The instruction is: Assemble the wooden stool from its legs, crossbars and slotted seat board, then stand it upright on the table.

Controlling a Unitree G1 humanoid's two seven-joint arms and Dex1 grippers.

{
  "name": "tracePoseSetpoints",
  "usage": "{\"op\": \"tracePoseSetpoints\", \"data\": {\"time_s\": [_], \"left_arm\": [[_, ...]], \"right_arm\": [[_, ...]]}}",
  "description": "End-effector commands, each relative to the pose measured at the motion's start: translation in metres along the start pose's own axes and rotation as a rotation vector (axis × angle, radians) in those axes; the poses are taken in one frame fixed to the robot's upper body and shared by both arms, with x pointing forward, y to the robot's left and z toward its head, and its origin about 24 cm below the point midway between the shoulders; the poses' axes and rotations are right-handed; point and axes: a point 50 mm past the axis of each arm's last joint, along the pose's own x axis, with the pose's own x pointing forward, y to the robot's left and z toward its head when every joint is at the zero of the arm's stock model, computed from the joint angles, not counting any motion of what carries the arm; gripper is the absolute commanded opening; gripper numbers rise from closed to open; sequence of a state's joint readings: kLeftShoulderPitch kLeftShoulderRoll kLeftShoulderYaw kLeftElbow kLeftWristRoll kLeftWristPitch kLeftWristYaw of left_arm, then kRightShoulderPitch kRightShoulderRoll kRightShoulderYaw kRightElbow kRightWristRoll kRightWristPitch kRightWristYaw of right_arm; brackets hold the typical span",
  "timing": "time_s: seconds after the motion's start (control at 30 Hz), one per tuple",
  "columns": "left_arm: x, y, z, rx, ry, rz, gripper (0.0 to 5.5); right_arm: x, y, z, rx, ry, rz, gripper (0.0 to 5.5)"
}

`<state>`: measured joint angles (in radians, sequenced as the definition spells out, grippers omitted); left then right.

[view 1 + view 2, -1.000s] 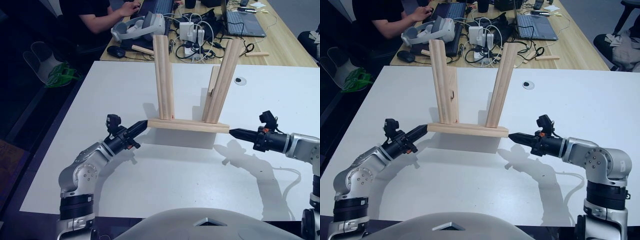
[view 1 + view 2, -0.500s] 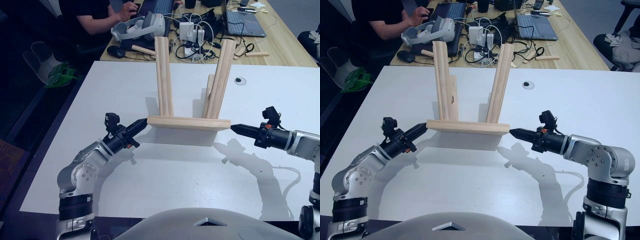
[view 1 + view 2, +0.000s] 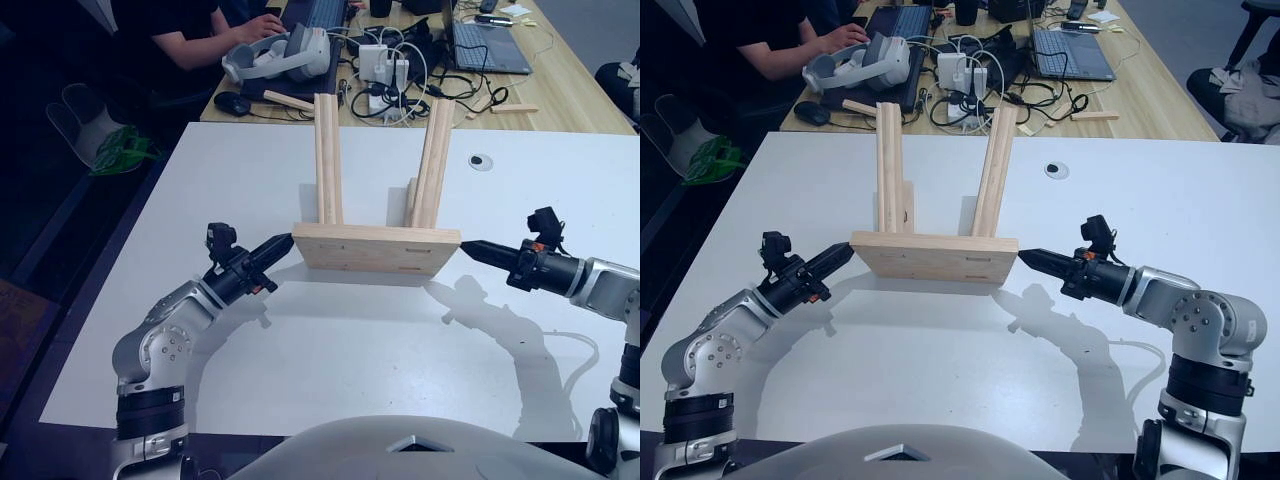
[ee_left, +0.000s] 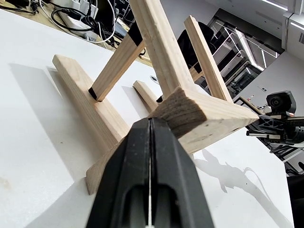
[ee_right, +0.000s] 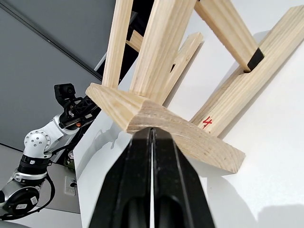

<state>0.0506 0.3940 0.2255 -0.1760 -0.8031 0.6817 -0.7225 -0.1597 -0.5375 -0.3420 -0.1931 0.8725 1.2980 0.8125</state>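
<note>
Now, from the head: stool (image 3: 378, 250) on its side on the counter (image 3: 350, 350), legs (image 3: 327, 160) pointing away, seat board (image 3: 935, 257) squeezed endwise between left claw (image 3: 284, 241) and right claw (image 3: 467, 245), both closed to points. Left wrist: that tip bears on one board corner and could skid off. Right wrist: same thin contact, so uneven pushing may twist it loose.

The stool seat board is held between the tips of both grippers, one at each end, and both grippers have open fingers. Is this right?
Not quite: the fingers are shut, not open. The wrist views show it: the left gripper and the right gripper each press a closed tip against one end of the seat board.
</note>
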Motion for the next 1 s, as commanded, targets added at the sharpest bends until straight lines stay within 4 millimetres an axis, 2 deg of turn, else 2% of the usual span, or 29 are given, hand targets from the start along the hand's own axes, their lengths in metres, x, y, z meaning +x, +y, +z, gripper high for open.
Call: {"op": "tracePoseSetpoints", "data": {"time_s": [0.03,0.17,0.27,0.43,0.53,0.7,1.0], "left_arm": [[0.021,-0.02,-0.018,-0.037,0.066,-0.159,0.01],[0.011,-0.005,-0.025,-0.034,0.082,-0.062,0.01],[0.003,0.018,-0.031,-0.003,0.115,0.099,0.01],[-0.006,0.033,-0.034,0.015,0.114,0.219,0.01],[-0.007,0.038,-0.041,0.023,0.135,0.274,0.01],[-0.003,0.04,-0.051,0.051,0.188,0.33,0.01],[0.007,0.039,-0.054,0.077,0.186,0.327,0.01]], "right_arm": [[0.025,0.015,-0.005,0.008,0.032,0.187,0.0],[0.012,-0.005,-0.009,0.013,0.013,0.062,0.0],[0.007,-0.023,-0.006,0.027,-0.041,-0.068,0.0],[0.011,-0.047,-0.008,-0.025,-0.029,-0.288,0.0],[0.016,-0.062,-0.019,-0.094,0.084,-0.446,0.0],[0.028,-0.059,-0.035,-0.257,0.284,-0.449,0.0],[0.036,-0.054,-0.036,-0.35,0.352,-0.368,0.0]]}}
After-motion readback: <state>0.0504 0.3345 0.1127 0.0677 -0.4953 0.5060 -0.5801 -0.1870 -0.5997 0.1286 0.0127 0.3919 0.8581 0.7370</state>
